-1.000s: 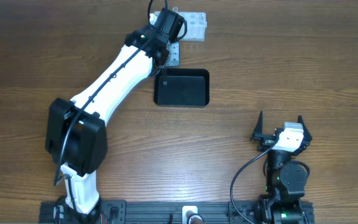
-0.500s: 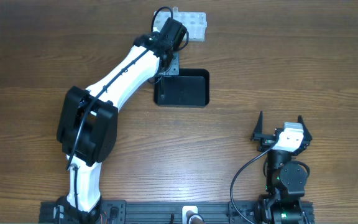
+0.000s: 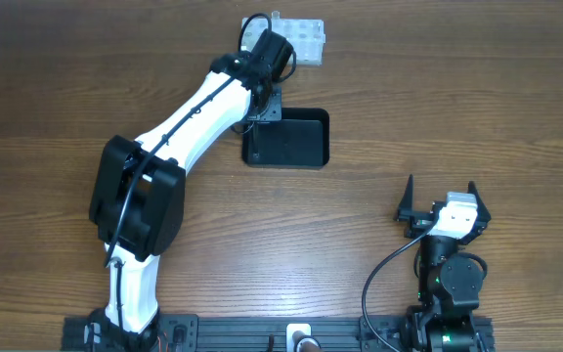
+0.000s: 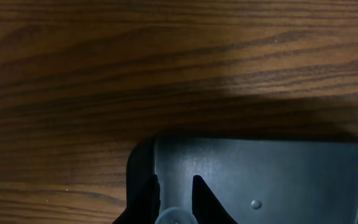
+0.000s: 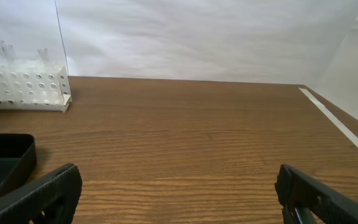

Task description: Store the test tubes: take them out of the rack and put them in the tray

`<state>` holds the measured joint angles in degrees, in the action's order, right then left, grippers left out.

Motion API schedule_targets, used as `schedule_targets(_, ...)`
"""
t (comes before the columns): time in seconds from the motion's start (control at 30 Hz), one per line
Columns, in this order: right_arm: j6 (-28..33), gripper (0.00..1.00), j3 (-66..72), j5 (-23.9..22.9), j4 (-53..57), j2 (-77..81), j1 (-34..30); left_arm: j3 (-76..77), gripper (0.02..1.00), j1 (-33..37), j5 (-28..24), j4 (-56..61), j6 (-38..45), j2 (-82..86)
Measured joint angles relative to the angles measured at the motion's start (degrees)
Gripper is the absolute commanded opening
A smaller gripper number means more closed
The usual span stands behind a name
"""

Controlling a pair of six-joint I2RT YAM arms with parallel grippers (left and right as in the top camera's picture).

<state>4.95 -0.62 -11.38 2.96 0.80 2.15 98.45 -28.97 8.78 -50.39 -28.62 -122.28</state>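
Left gripper (image 4: pixel 174 191): fingers drawn in around a test tube (image 4: pixel 174 217), rim showing between them, over a corner of the tray (image 4: pixel 278 168).
Tray floor: no tube lying on the visible part.
Rack (image 5: pixel 23 90): just beside the tray; at least three rack tubes (image 5: pixel 42 53) standing.
Progress: early, judged; first tube not yet released, the rest to fetch.
Right gripper (image 3: pixel 441 196): wide open, empty, well apart.
Obstructions: none seen on the table (image 3: pixel 457 98).
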Motion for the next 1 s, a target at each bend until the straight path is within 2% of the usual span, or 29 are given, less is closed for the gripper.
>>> schedule_targets(0.33, 0.0, 0.991, 0.0, 0.0, 0.0, 0.0, 0.0, 0.0, 0.123, 0.0, -0.4, -0.4, 0.0, -1.4)
schedule_targets(0.53, 0.0, 0.993, 0.0, 0.0, 0.0, 0.0, 0.0, 0.0, 0.176, 0.0, -0.4, 0.2, 0.0, -2.8)
schedule_targets(0.77, 0.0, 0.991, 0.0, 0.0, 0.0, 0.0, 0.0, 0.0, 0.443, 0.0, -0.7, 0.3, -0.9, -2.8)
schedule_targets(0.87, 0.0, 0.991, 0.0, 0.0, 0.0, 0.0, 0.0, 0.0, 0.496, 0.0, -0.8, 0.9, -0.9, -2.8)
schedule_targets(0.93, 0.0, 0.991, 0.0, 0.0, 0.0, 0.0, 0.0, 0.0, 0.566, 0.0, -0.5, 1.6, -0.9, -2.4)
schedule_targets(1.0, 0.0, 0.993, 0.0, 0.0, 0.0, 0.0, 0.0, -0.2, 0.57, 0.0, 0.3, 2.8, -0.8, -0.9)
